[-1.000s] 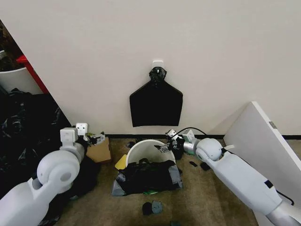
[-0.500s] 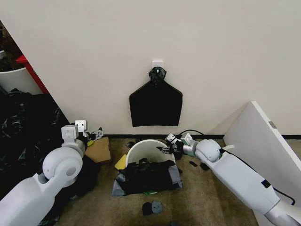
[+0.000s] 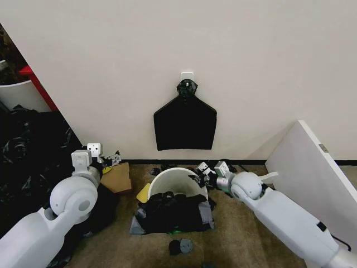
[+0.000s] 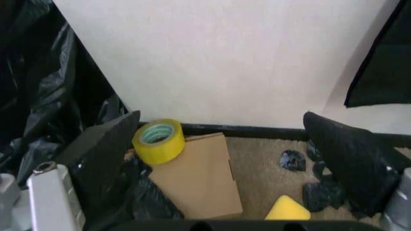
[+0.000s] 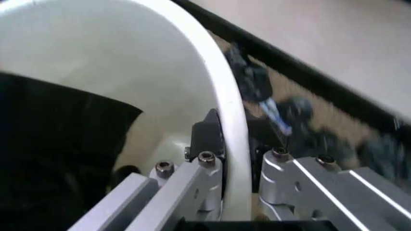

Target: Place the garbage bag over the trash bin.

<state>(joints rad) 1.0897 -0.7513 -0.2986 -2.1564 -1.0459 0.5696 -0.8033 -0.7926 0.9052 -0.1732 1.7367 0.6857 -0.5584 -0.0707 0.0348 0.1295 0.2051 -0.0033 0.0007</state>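
The trash bin, a round white bucket, sits on the carpet by the wall with its mouth tipped toward me. The garbage bag, black and crinkled, lies bunched over the bin's near side and on the floor in front. My right gripper is at the bin's right rim. In the right wrist view the rim runs between its two fingers, one inside and one outside, shut on it, with the bag dark inside the mouth. My left gripper hangs open over a cardboard box, away from the bin.
A flat black sheet hangs from a wall hook above the bin. A heap of black plastic fills the left. A white board leans at the right. A cardboard box with a yellow tape roll lies under the left gripper. Dark scraps lie on the carpet.
My right gripper has come down and toward me onto the bin's right rim, now straddling it. The bag heap has shifted slightly left. The left arm has barely moved.
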